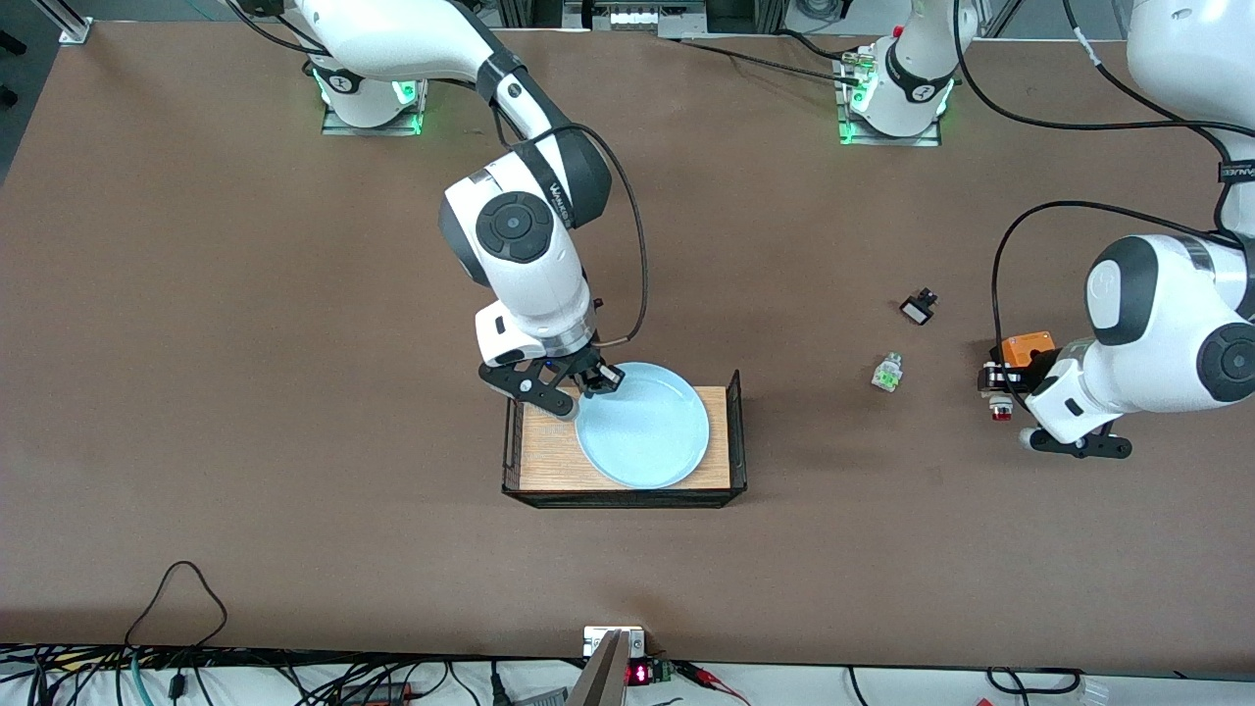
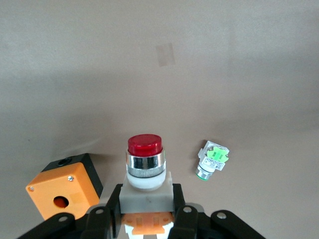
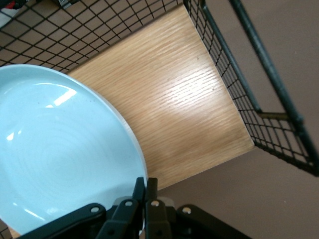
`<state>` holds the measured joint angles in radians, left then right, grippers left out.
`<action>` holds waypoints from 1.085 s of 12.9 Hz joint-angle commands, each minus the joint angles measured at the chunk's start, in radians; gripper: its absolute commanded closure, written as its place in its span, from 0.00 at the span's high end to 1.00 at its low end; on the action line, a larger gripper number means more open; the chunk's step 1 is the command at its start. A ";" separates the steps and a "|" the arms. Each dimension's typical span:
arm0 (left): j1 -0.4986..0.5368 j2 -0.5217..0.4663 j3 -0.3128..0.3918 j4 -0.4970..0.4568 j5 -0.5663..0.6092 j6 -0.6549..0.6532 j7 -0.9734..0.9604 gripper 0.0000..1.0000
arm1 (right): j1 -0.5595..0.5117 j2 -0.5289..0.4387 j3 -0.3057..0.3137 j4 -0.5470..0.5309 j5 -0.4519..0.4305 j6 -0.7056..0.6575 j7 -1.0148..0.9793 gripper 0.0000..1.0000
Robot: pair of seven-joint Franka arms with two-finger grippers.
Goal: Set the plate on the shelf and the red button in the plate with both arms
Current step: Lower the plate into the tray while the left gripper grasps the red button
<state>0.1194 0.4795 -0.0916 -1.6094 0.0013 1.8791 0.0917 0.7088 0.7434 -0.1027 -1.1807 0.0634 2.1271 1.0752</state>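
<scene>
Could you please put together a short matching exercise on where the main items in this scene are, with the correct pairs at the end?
Things:
1. plate
2. red button
3. orange box
4. green-capped piece

Places or states:
A. lying free on the table
B. on the table beside the left claw
C. pinched at its rim by the right claw, over the wooden tray
D. gripped in the left claw

Pairs: 1-C, 2-D, 3-B, 4-A
</scene>
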 commanded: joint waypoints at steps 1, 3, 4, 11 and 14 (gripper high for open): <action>0.000 -0.039 -0.005 0.011 0.019 -0.055 -0.003 0.19 | 0.015 0.005 -0.006 -0.039 -0.019 0.056 0.022 0.04; -0.003 -0.070 -0.005 0.011 0.019 -0.069 -0.004 0.18 | 0.031 0.011 -0.008 -0.048 -0.017 0.056 0.032 0.04; -0.004 -0.082 -0.007 0.011 0.019 -0.086 -0.009 0.18 | 0.029 0.011 -0.008 -0.048 -0.020 0.057 0.041 0.04; -0.087 -0.166 -0.014 0.014 0.020 -0.166 -0.107 0.18 | 0.027 0.007 -0.014 -0.048 -0.072 0.074 0.037 1.00; -0.170 -0.183 -0.014 0.026 0.019 -0.215 -0.240 0.18 | 0.037 0.001 -0.009 -0.043 -0.171 0.074 0.036 1.00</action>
<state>0.0010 0.3187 -0.1099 -1.5936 0.0013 1.7111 -0.0605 0.7339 0.7566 -0.1092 -1.2188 -0.0761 2.1940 1.1007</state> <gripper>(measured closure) 0.586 0.264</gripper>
